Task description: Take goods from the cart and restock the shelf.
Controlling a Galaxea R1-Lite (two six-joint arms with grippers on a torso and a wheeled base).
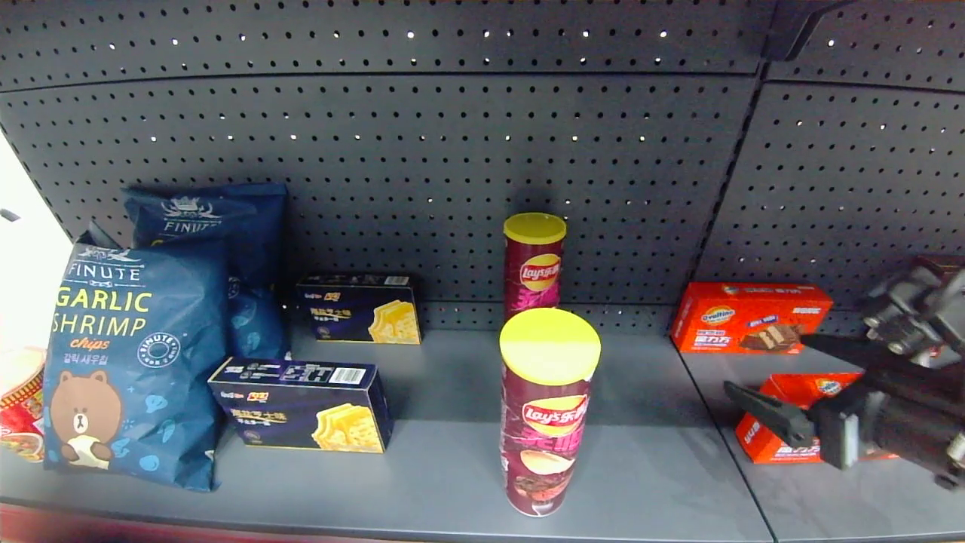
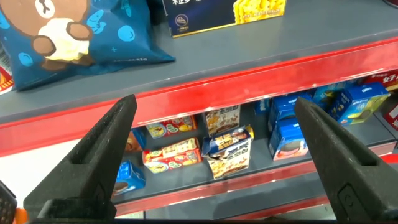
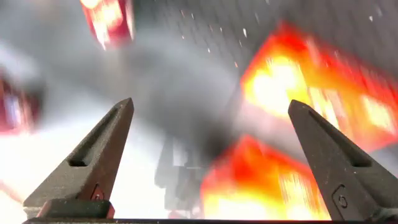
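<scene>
- On the shelf [image 1: 452, 392], head view: two upright chip cans, front can [image 1: 548, 411] ahead of rear can [image 1: 534, 264]; right gripper [image 1: 765, 363] over the near orange box [image 1: 776, 445] (jaws apart, empty).
- Left wrist view: left gripper [image 2: 216, 102] spread wide, empty, facing the shelf's red edge [image 2: 205, 93].
- Right wrist view: jaws wide, blurred orange boxes [image 3: 311, 87] ahead.

A dark perforated back panel [image 1: 452, 151] is seen at the rear. Blue biscuit packs [image 2: 289, 134] and small snack boxes [image 2: 171, 152] are stocked on a lower tier [image 2: 280, 169], under a red edge strip [image 2: 205, 93].
</scene>
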